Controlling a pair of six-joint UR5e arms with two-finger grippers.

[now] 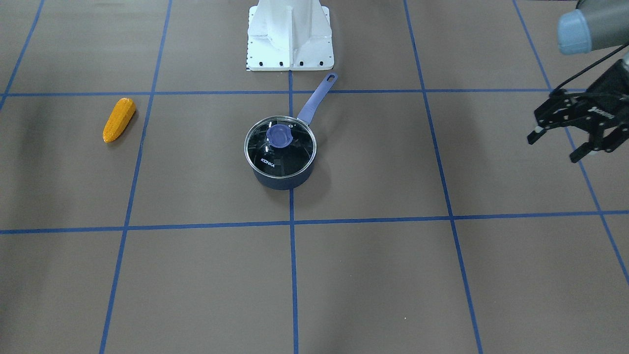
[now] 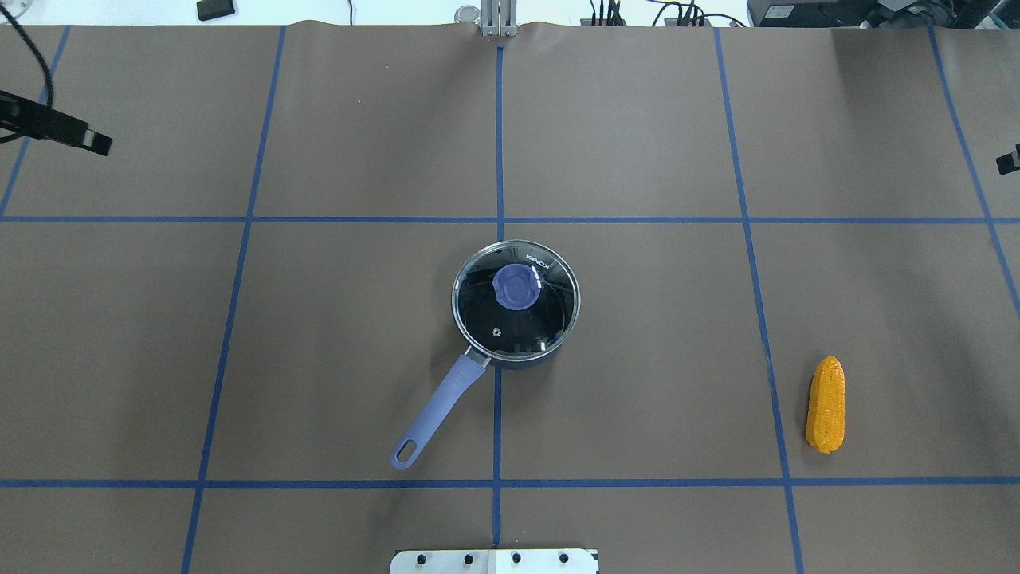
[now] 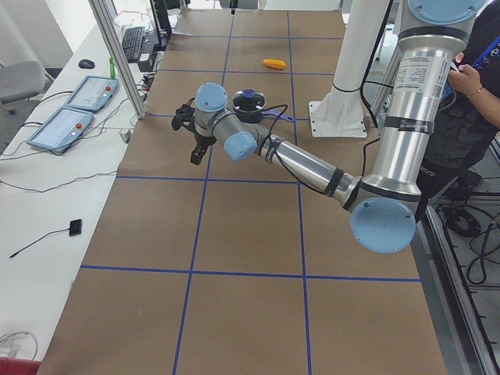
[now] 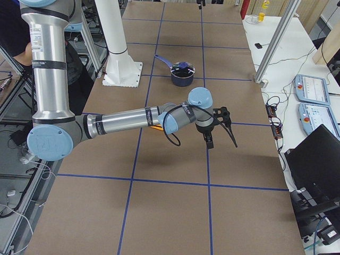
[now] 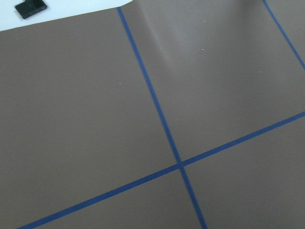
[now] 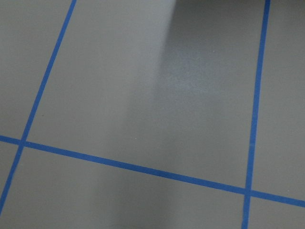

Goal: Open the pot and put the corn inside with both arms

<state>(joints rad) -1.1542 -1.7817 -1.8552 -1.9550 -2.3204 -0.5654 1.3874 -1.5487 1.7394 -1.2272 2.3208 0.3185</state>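
Note:
A dark blue pot (image 1: 280, 167) with a glass lid (image 1: 275, 155) and a blue knob (image 1: 279, 135) stands at the table's middle, lid on; it also shows in the overhead view (image 2: 516, 303). The orange-yellow corn (image 1: 119, 120) lies alone on the robot's right side, as the overhead view (image 2: 825, 403) shows too. My left gripper (image 1: 555, 147) hovers open and empty, far to the pot's left. My right gripper (image 4: 220, 127) hangs over bare table far from the corn; only its tip shows at the overhead view's edge (image 2: 1008, 162), but it is open and empty.
The pot's long blue handle (image 2: 434, 418) points toward the robot's white base (image 1: 290, 34). Brown paper with blue tape lines (image 2: 498, 159) covers the table. Both wrist views show mostly paper and tape. Control tablets (image 3: 74, 109) lie off the far side.

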